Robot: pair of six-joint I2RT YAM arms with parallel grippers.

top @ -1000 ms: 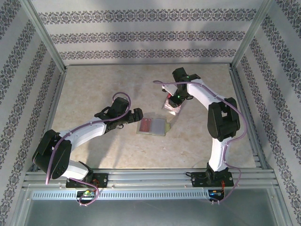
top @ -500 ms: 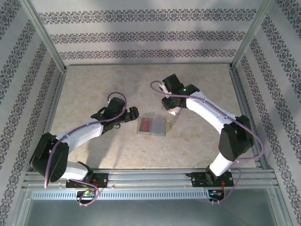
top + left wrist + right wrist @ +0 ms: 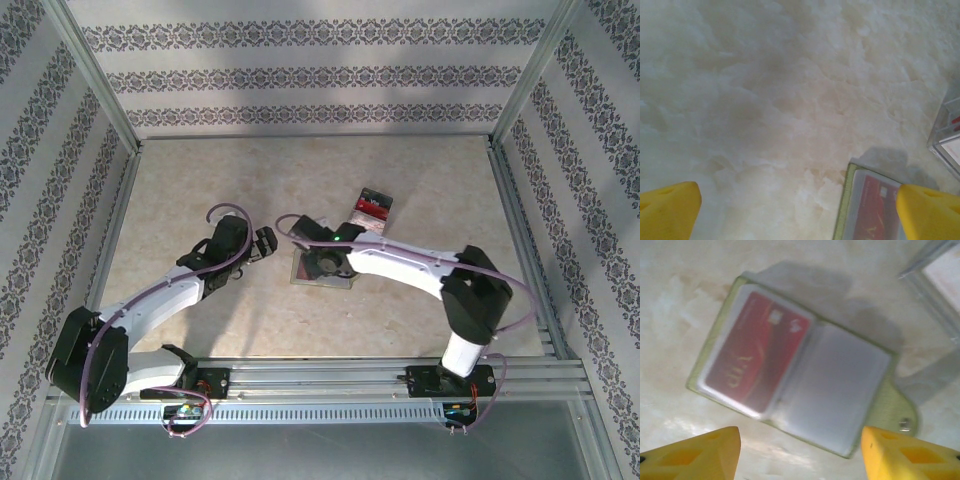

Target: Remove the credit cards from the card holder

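Robotics lab test cell: a marble-look tabletop [image 3: 200,190] boxed in by wallpapered panels [image 3: 300,75] at 9, 12 and 3 o'clock on aluminium posts [image 3: 97,80]. A slotted aluminium rail [image 3: 320,375] at 6 o'clock carries the left arm base [image 3: 190,380] and the right arm base [image 3: 447,378].

Both arms bent inward, left gripper [image 3: 262,243] jaws spread wide, right gripper [image 3: 322,262] jaws parted, facing down

The table [image 3: 765,100] looks like matt, marbled stone. The holder [image 3: 892,402] has glossy clear plastic pockets; the card [image 3: 755,355] looks smooth.
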